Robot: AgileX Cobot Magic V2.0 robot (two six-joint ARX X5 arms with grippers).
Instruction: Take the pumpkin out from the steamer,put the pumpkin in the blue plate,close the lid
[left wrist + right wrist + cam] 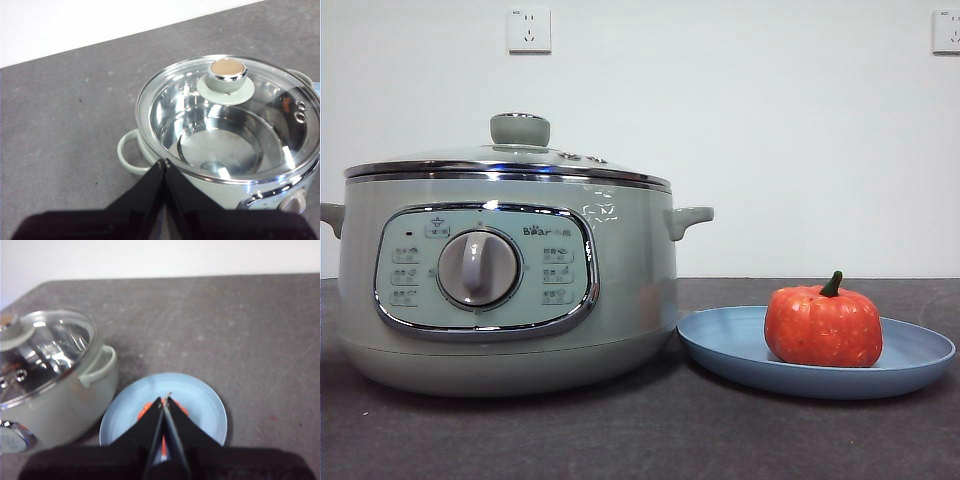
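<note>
The sage-green steamer (505, 285) stands at the left of the front view with the glass lid (510, 160) resting on it, knob up. Through the lid (232, 115) the steel pot inside looks bare. To its right, the orange pumpkin (823, 326) sits upright on the blue plate (720, 345). My left gripper (164, 162) hangs shut high over the steamer (150, 150), near its side handle. High above the blue plate (200, 395), my right gripper (166, 399) is shut too, and its jaws cover most of the pumpkin (144, 412). Neither gripper shows in the front view.
The dark grey table (640, 440) runs back to a white wall with two sockets (529, 30). The steamer (55, 385) and plate nearly touch. Open tabletop (240, 325) lies beyond the plate and beside the steamer.
</note>
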